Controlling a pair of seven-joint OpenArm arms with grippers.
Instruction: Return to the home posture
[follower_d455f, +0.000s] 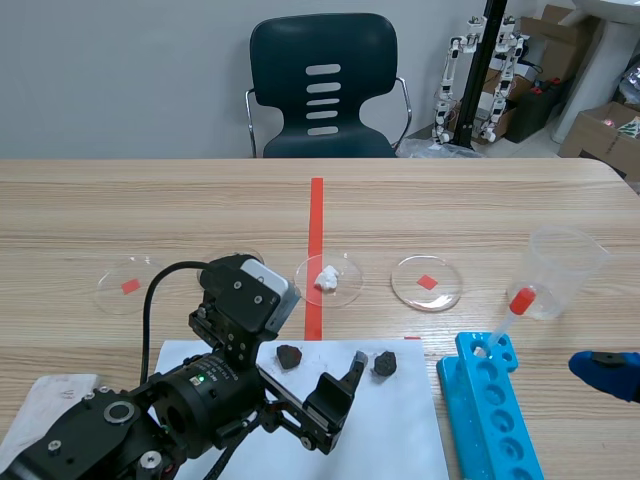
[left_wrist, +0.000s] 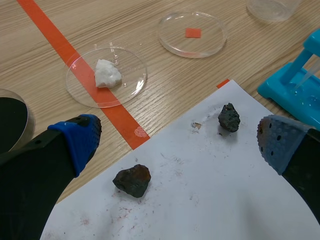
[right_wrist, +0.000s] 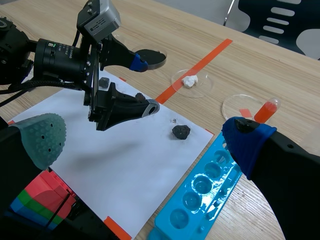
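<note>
A: Risks on homing?

B: Mainly the left gripper (left_wrist: 180, 144). Its fingers are wide apart and hold nothing, and it hangs low over the white paper sheet (left_wrist: 210, 200), lower middle of the scene frame. The reddish-brown rock (left_wrist: 132, 180) sits between the fingers, and the dark grey rock (left_wrist: 229, 117) is near the other pad. A sideways pull-out would likely sweep a rock or drag the sheet.

A: Dishes?

B: The petri dish with the white lump (left_wrist: 132, 75) is ahead of the gripper, and a dark-filled dish (left_wrist: 31, 120) is just beside one finger. A wide swing could clip it. I'd lift first, then retract.

A: Right side?

B: The right gripper (right_wrist: 145, 140) is also spread and empty. Only a blue pad tip shows at the scene's lower right edge. The blue tube rack (right_wrist: 200, 195) is under and ahead of it. The red-bulb dropper (follower_d455f: 510, 310) leans in the rack's far hole, with the clear plastic cup (follower_d455f: 565, 265) just behind. A low arc could knock the dropper over.

A: Arm posture?

B: The left is stretched over the sheet, so not home by my read. Its cable (follower_d455f: 150, 300) loops up at the scene's lower left and could snag. The right shows too little to judge.
</note>
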